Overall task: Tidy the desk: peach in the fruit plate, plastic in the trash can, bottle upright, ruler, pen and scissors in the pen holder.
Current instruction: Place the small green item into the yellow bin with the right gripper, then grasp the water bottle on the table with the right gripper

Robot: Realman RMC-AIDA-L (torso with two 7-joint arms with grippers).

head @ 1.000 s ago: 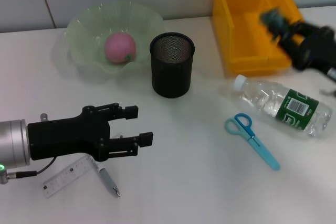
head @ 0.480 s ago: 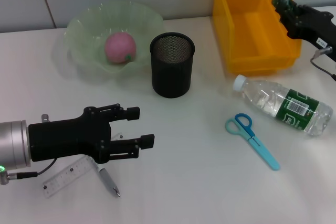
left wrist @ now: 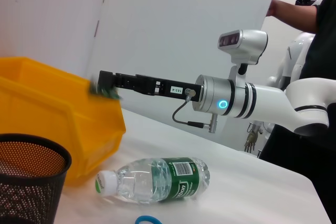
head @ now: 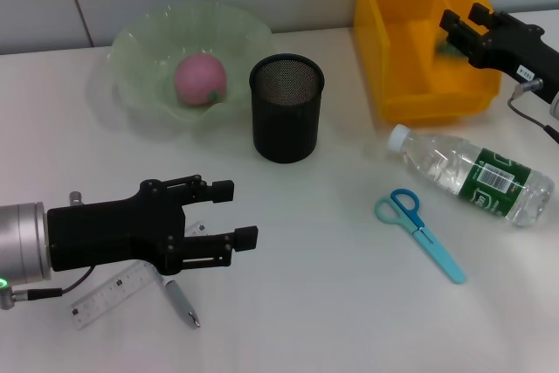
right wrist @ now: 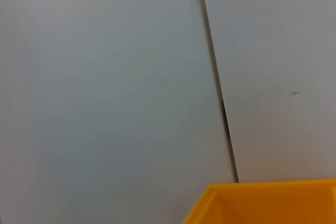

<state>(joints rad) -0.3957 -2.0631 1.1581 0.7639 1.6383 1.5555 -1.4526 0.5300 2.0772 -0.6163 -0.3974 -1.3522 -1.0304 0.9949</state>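
While my right gripper (head: 458, 31) hangs over the yellow bin (head: 410, 85), seen from my head, its jaws look parted, and a green scrap of plastic (head: 448, 48) shows just below them inside the bin; I judge it released or nearly so, though I cannot tell if a finger touches it. My left gripper (head: 229, 213) hovers low at my left, jaws apart and holding nothing, with the ruler (head: 113, 293) and pen (head: 182, 303) under it. The peach (head: 201, 79) sits in the plate (head: 148, 50). Beside the mesh holder (head: 286, 107), the bottle (head: 467, 174) lies on its side, cap toward the holder, just below the bin and nearer my right arm; the scissors (head: 419, 233) lie close by it.

From my left wrist, the right gripper (left wrist: 107, 83) reaches level over the bin (left wrist: 58, 119) rim, the plastic (left wrist: 105, 92) at its tip, and the bottle (left wrist: 157, 179) lies beneath it.

From my right wrist, only wall and a bin (right wrist: 273, 203) corner show.
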